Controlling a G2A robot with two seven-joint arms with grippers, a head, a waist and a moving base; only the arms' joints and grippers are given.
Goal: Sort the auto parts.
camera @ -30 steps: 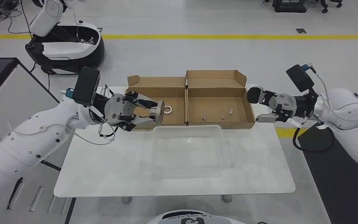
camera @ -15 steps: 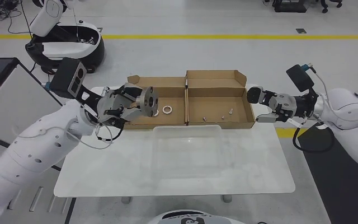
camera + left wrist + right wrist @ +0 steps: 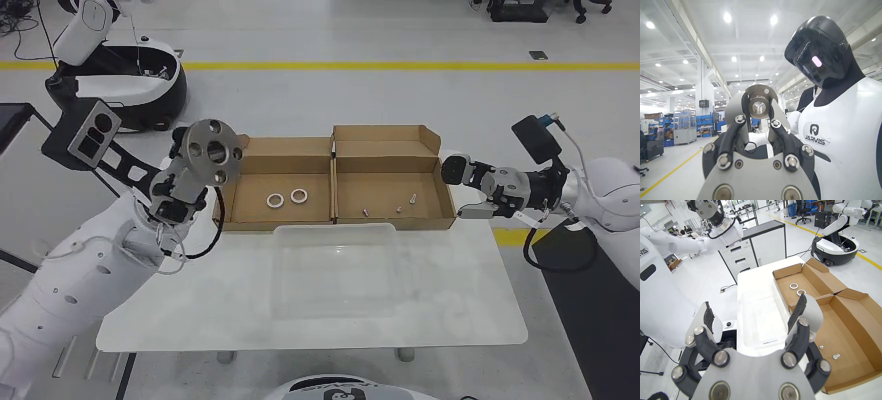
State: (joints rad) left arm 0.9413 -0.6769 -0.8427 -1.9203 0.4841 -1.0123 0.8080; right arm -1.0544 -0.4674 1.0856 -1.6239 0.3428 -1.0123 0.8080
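- Left gripper (image 3: pixel 758 110) is clamped around a flanged metal bushing (image 3: pixel 759 102), which we see held up in the air above the table's (image 3: pixel 450 300) far left corner.
- Right gripper (image 3: pixel 755 311) hangs with its fingers spread wide and nothing between them, just off the table's right edge, beside the right cardboard box (image 3: pixel 385 147).
- We see the left cardboard box (image 3: pixel 285 150) next to it, both along the table's far edge.
- In the left box lie a first ring (image 3: pixel 270 199) and a second ring (image 3: pixel 298 195), close but apart.
- In the right box lie small fasteners (image 3: pixel 398 209), scattered near its front wall.
- At the table's middle sits a clear plastic tray (image 3: pixel 335 270), just in front of both boxes.
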